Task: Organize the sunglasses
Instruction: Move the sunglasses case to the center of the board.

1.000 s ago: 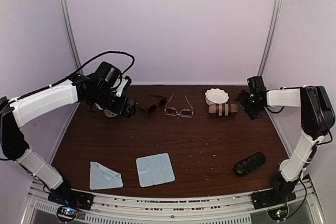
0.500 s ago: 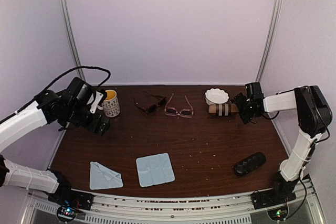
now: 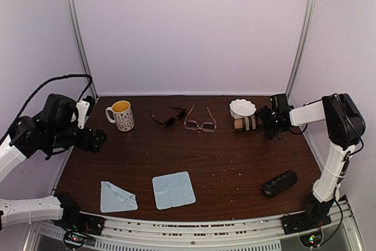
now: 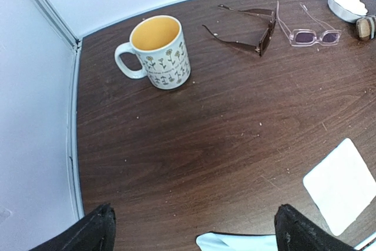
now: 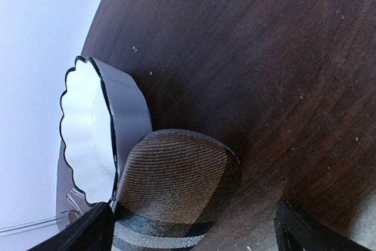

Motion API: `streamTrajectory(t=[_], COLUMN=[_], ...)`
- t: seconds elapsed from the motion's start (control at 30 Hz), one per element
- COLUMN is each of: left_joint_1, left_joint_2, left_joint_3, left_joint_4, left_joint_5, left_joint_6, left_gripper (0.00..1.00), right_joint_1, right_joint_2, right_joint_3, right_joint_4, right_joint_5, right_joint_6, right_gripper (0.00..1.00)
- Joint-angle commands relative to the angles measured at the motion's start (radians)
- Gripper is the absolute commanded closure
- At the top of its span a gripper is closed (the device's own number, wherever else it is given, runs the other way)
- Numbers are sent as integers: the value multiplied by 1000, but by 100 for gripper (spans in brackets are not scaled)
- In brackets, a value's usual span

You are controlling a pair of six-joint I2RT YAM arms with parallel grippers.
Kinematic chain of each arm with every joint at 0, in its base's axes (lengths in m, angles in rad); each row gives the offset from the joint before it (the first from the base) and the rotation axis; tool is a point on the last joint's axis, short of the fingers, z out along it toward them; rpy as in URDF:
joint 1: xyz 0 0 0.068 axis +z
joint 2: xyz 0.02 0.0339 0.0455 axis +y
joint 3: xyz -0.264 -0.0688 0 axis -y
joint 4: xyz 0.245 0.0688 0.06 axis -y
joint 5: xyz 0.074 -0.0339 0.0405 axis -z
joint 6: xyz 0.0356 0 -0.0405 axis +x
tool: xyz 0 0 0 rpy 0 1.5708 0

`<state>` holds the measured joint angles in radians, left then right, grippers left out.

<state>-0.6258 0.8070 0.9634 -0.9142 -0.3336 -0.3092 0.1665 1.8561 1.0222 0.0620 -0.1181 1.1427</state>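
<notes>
Dark-framed, dark-lensed sunglasses (image 3: 170, 119) and thin pink-framed glasses (image 3: 200, 126) lay side by side near the far edge; left gripper (image 3: 97, 139) and right gripper (image 3: 266, 123) both gaped apart.

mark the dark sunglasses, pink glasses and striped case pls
dark sunglasses (image 4: 265, 32), left wrist view, on the front frame by the lenses.
pink glasses (image 4: 316, 36), left wrist view, on the bridge between the lenses.
striped case (image 3: 249, 123), top external view, on its banded middle.

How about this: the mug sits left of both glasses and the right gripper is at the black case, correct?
No: in the top view the right gripper is at the striped case, not the black case lying near the front. The mug does sit left of the dark glasses and the pink glasses.
</notes>
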Motion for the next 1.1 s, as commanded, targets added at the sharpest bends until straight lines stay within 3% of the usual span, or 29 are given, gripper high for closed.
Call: streamTrajectory(t=[0.0, 0.43, 0.8, 1.07], left_joint_1=[-5, -6, -5, -5], left_joint_2=[-86, -76, -87, -104], left_joint_3=[-77, -86, -84, -84], left_joint_4=[59, 69, 69, 69], left_joint_5=[-24, -11, -11, -8], left_joint_6=[-25, -16, -14, -13], left_gripper=[2, 2, 2, 2], right_joint_1=[15, 28, 39, 77], right_joint_2=[35, 68, 51, 22], right_joint_3=[36, 73, 82, 120], right_joint_4=[13, 3, -34, -135], right_joint_5=[-2, 10, 24, 15], right_joint_6=[12, -2, -57, -146], right_gripper=[6, 23, 57, 57])
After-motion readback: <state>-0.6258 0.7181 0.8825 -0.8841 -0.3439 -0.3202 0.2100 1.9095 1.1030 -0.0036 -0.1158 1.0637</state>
